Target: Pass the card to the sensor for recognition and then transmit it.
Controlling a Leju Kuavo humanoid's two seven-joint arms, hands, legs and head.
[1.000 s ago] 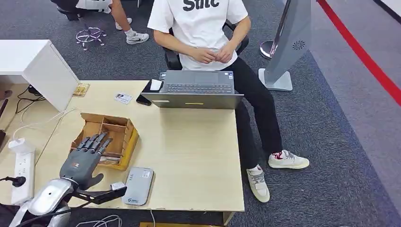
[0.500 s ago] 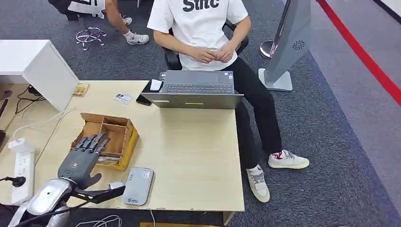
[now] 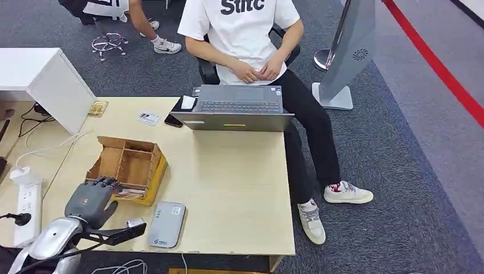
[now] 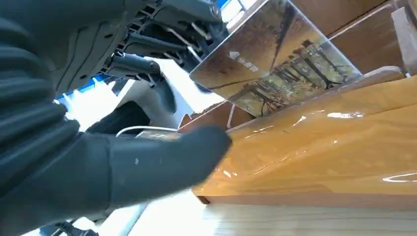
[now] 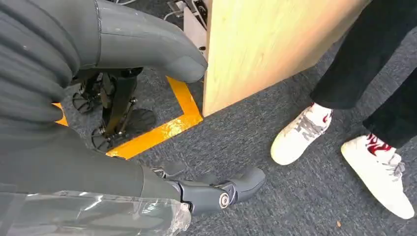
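On the table [image 3: 240, 188], at the far left edge, a white power strip [image 3: 27, 202] lies with a black plug in it.

The left hand [image 3: 91, 197] is at about 7 o'clock in the head view, with its fingers curled down over the near edge of the wooden organiser box [image 3: 128, 165]. In the left wrist view, the left hand [image 4: 113, 123] has its dark fingers on the back of the card [image 4: 275, 64] and its thick thumb [image 4: 167, 157] is against the glossy yellow wall of the box. The hand is closing on the card. The card shows an autumn tree picture, stands tilted, and its lower edge is behind the box wall, so it remains inside the box.

The grey card sensor [image 3: 166, 224] lies flat at about 6 o'clock from the box, just beside the left hand and apart from the box.

A small white card [image 3: 148, 118] lies at 12 o'clock from the box, near a dark phone [image 3: 173, 121].

An open grey laptop [image 3: 237, 108] is on the far table edge. A seated person [image 3: 251, 34] in a white shirt is behind it, hands together.

The right hand [image 5: 211, 194] hangs over the grey carpet [image 5: 275, 196] beside the table corner. Its fingers are open and hold nothing. The person's white shoes [image 5: 339, 142] are near it.
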